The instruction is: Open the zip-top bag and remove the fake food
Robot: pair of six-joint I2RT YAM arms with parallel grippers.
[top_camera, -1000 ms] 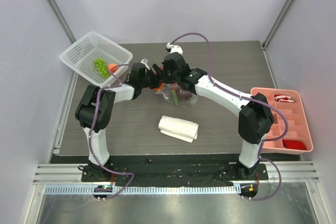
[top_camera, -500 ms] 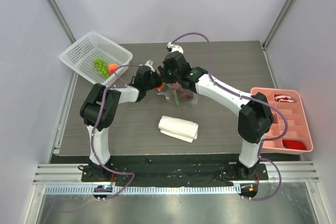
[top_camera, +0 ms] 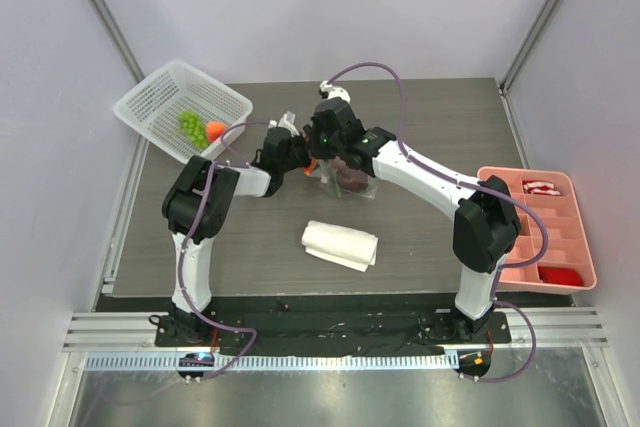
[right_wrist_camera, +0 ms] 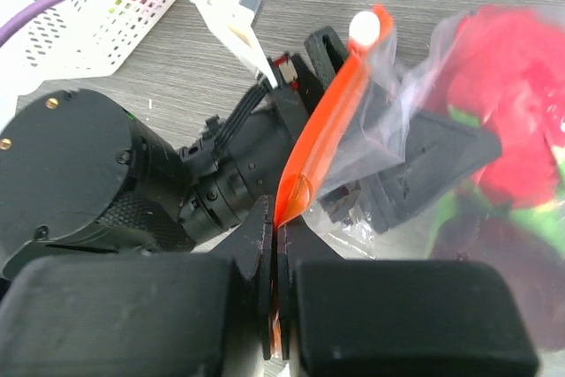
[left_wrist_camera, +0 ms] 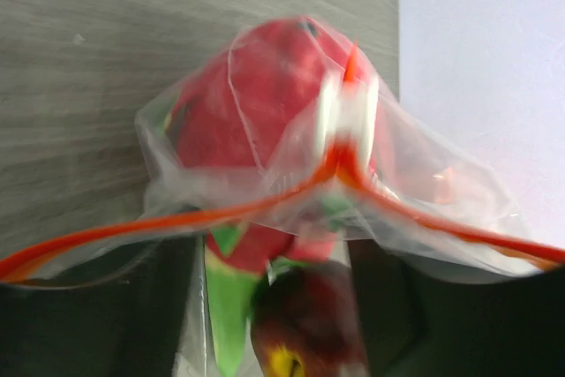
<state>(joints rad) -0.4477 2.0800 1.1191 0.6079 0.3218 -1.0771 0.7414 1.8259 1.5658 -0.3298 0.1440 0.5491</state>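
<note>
The clear zip-top bag lies mid-table, lifted at its mouth. My right gripper is shut on its orange-red zipper strip and holds that edge up. My left gripper is open, its black fingers pushed into the bag's mouth and showing through the plastic. Between them sit fake food pieces: a dark purple fruit and a green leaf. Deeper in the bag is the red-pink dragon fruit. Green grapes and a small orange lie in the white basket.
A folded white cloth lies in front of the bag. A pink divided tray with red and white items stands at the right edge. The basket sits at the back left corner, close behind my left arm.
My left gripper has moved right, from beside the bag into its mouth. The green leaf seen from above earlier is now only faintly visible. The right gripper has kept its hold.
</note>
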